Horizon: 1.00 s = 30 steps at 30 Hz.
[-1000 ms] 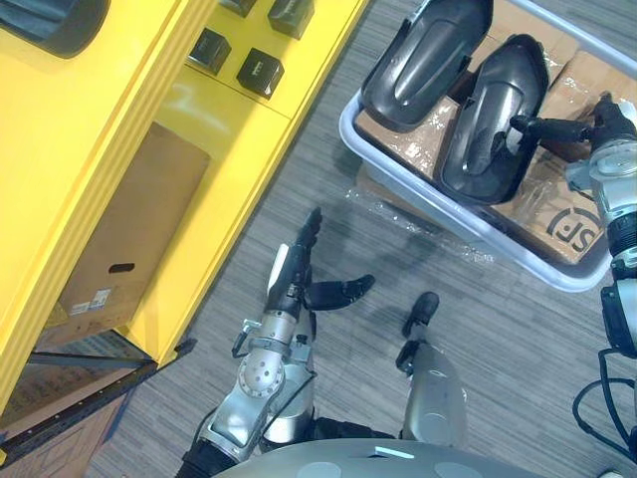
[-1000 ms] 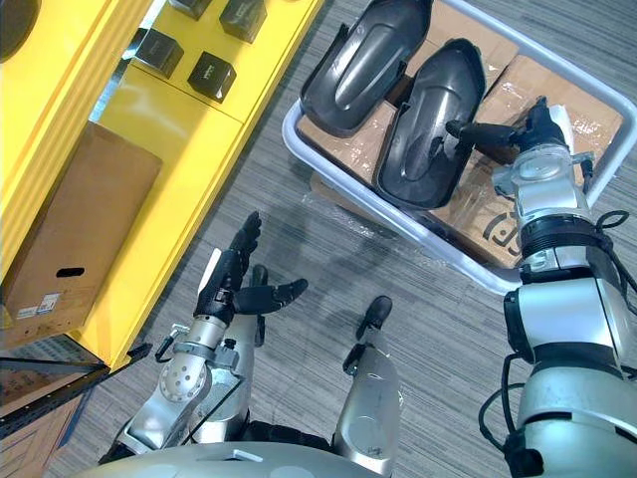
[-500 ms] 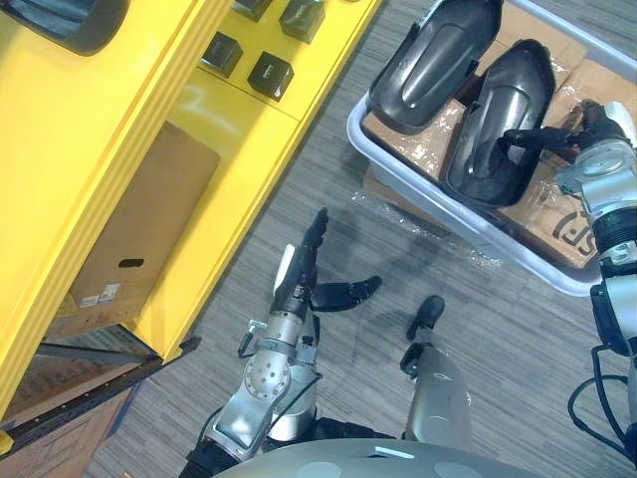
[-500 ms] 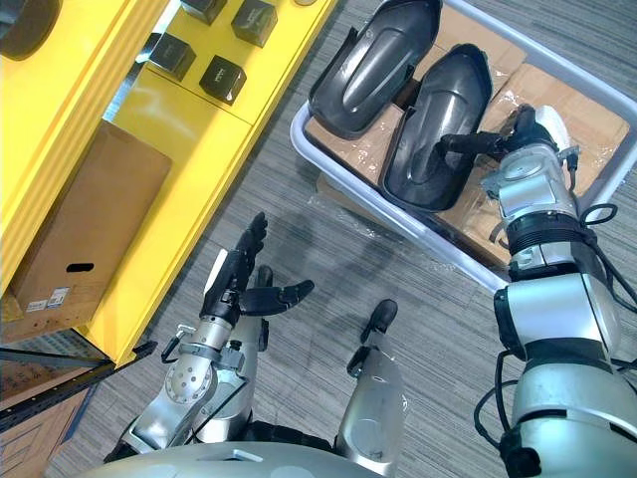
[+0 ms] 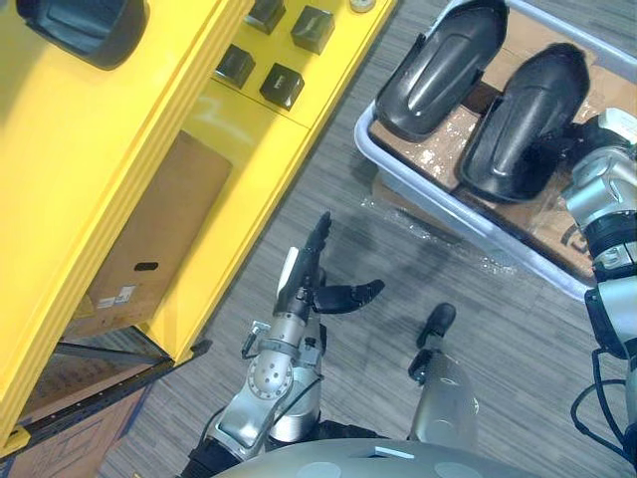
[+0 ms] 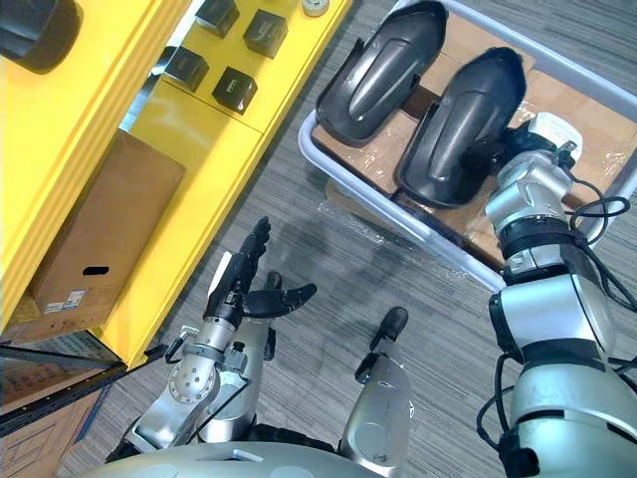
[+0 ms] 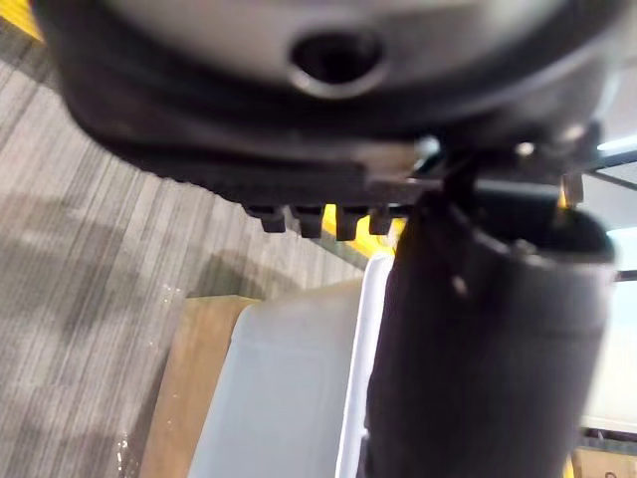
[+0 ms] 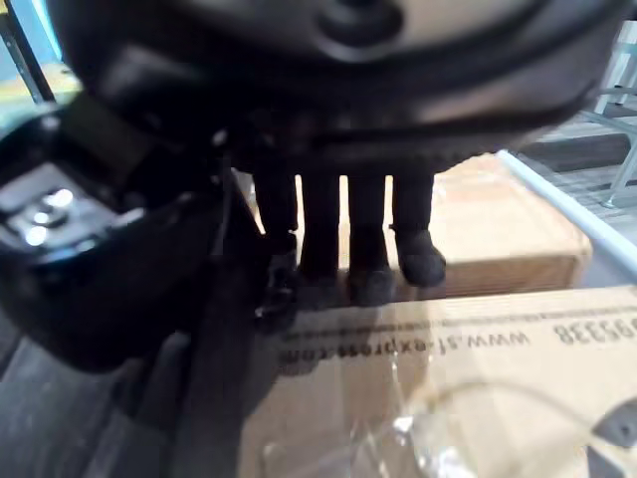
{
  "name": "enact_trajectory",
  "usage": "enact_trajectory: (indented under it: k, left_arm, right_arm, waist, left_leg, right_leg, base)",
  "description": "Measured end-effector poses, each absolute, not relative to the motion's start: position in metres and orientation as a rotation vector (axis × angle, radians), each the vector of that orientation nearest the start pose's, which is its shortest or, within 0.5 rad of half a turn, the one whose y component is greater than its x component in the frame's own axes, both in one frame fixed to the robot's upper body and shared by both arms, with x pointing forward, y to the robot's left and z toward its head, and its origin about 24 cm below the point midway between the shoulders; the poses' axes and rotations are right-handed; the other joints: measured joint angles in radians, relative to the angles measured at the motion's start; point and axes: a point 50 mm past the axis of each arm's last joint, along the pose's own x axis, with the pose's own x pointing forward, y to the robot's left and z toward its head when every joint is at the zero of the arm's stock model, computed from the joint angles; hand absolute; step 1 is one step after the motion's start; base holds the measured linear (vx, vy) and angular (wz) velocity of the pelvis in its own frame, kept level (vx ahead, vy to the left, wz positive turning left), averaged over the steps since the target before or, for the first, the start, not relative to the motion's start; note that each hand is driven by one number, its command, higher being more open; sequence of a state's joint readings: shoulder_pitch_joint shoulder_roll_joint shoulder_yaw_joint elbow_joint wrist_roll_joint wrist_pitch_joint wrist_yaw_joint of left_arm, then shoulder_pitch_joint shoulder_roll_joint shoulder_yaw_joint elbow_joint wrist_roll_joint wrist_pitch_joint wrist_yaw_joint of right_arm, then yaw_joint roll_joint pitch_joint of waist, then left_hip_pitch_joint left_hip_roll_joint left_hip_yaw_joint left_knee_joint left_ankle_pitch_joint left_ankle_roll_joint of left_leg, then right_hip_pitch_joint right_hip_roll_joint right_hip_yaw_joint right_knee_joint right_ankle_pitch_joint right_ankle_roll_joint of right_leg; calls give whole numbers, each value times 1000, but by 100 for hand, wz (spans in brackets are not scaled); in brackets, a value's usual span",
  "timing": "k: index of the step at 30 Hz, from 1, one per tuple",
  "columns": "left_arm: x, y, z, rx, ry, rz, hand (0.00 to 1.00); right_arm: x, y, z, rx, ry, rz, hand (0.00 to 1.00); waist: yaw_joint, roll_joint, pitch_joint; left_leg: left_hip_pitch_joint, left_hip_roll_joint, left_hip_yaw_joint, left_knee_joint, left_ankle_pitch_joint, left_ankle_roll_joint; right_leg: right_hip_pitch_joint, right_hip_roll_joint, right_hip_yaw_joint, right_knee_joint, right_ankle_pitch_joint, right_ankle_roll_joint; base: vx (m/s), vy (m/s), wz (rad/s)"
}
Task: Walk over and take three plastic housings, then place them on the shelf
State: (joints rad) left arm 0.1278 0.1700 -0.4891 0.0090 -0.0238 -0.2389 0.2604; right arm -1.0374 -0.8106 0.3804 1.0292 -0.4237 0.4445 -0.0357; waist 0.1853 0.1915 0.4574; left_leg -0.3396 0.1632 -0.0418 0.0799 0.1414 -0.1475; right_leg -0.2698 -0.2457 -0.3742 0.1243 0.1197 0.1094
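Up at 1 o'clock, inside the bin [image 5: 438,204], the nearer housing [image 5: 523,124] lies with its long axis 1-to-7. Right hand [image 6: 513,149] sits just at its 3 o'clock, fingers [image 8: 363,234] curled in, closing on its edge. Left hand [image 5: 304,284] is open, well apart.

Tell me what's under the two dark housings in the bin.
Brown cardboard boxes lie beneath both housings inside the white bin. The boxes hide the bin's floor; the housings cover their middles.
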Motion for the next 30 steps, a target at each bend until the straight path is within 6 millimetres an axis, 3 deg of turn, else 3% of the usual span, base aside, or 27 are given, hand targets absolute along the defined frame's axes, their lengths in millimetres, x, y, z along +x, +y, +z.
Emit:
enact_trajectory:
  k: [8,13,19,21,30]
  left_arm:
    - [196,113,24,72,-62,-119,100]
    - [194,117,31,68,-88,-128,100]
    - [191,120,43,65,-138,-157,100]
    - [191,123,52,64,-172,-150,100]
    - [192,130,57,34,-183,-159,100]
  right_arm:
    - [355,-366,187,-1185,472,-624,0]
    - [350,-371,174,-1189,474,-634,0]
    - [342,-368,157,-1099,427,-614,0]
    - [339,-367,159,-1060,371,-642,0]
    - [326,-355,177,-1022,121,-750,0]
  waist:
    - [-2,-1,-1]
    - [-6,-9,-3]
    - [-28,-44,-6]
    - [-53,-65,-5]
    - [-88,-128,-46]
  left_leg:
    - [42,-9,-9,-71,41,3]
    - [75,-14,-8,-104,58,5]
    - [132,-13,13,-135,64,4]
    - [146,-12,20,-139,63,3]
    - [225,6,71,-157,39,-5]
  right_leg:
    - [19,-8,-11,-3,-4,7]
    - [46,-13,-19,-16,0,13]
    - [84,-10,-6,-34,7,15]
    - [101,-6,0,-52,10,19]
    - [155,18,32,-95,16,20]
  base:
    - [-35,-16,6]
    - [-12,-9,3]
    - [24,-29,-8]
    - [19,-33,-8]
    - [36,-35,-15]
